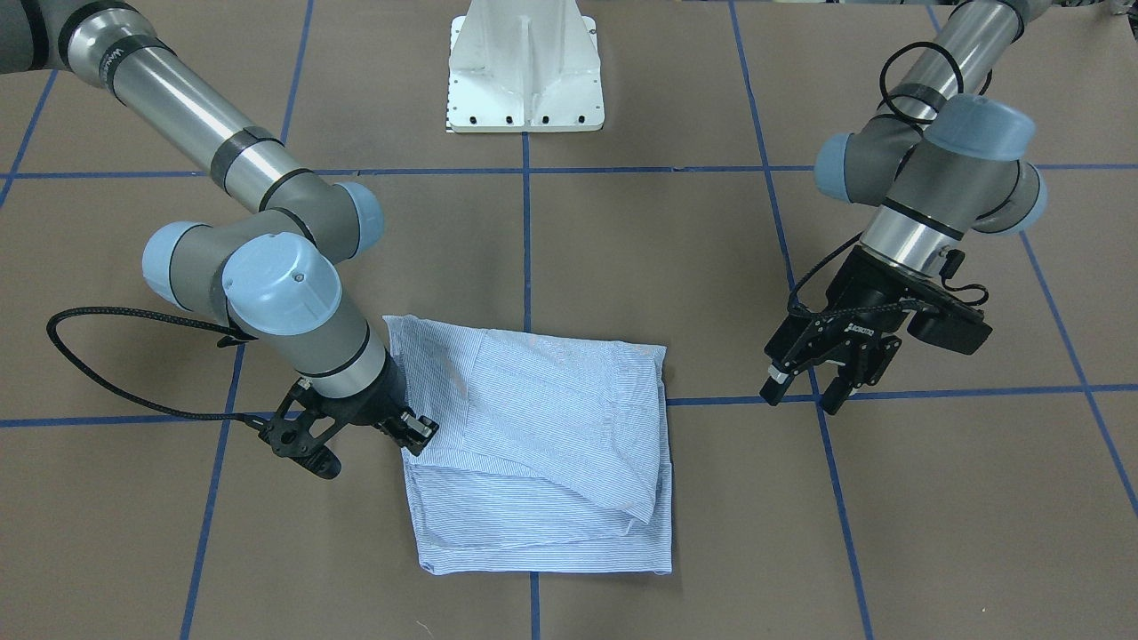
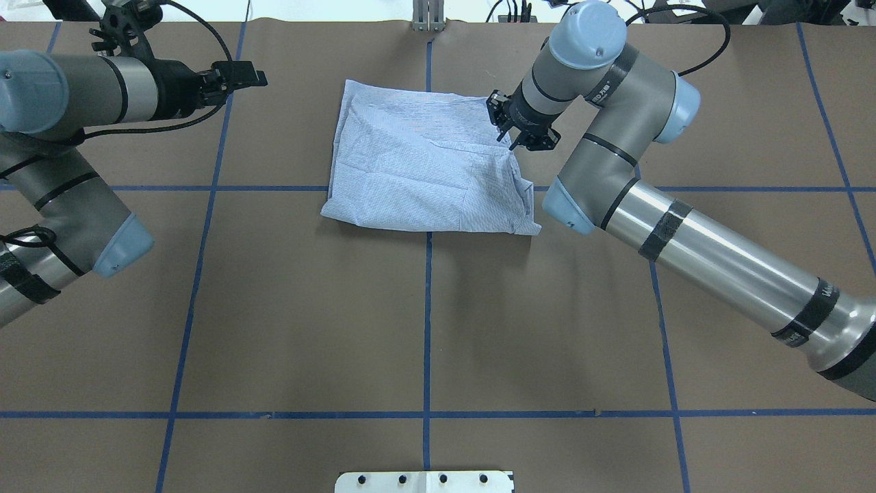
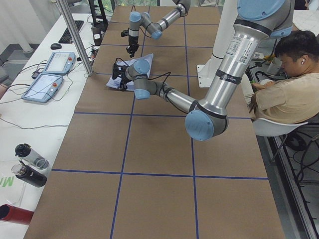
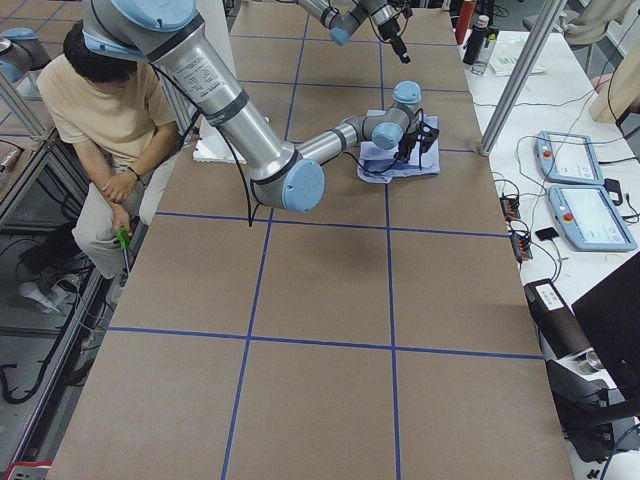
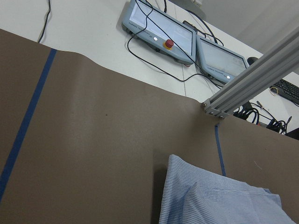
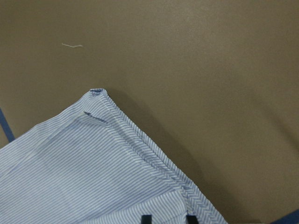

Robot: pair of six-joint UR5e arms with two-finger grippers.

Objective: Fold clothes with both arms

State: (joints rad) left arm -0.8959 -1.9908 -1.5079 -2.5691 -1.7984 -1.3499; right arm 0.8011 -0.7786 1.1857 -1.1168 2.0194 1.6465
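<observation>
Across the brown tabletop [image 2: 424,308], gridded in blue tape, we see the right arm [image 2: 718,260] reaching to the far half. There the shirt [image 2: 417,164] lies flat astride the centre line, doubled into a rough rectangle with one loose flap slanting across it. The left arm [image 2: 68,205] is held off to the shirt's left, well apart, which we judge keeps it out of its partner's way. The right fingers [image 6: 147,218] rest on the shirt's right edge near the far corner, a little apart, with no cloth visibly pinched. The left fingers [image 1: 775,384] hang wide open and empty. We see nothing standing between fingers and cloth. A white base [image 1: 524,80], a seated man [image 3: 289,89], two control tablets [image 5: 161,32] and a metal post [image 5: 252,84] ring the work.
</observation>
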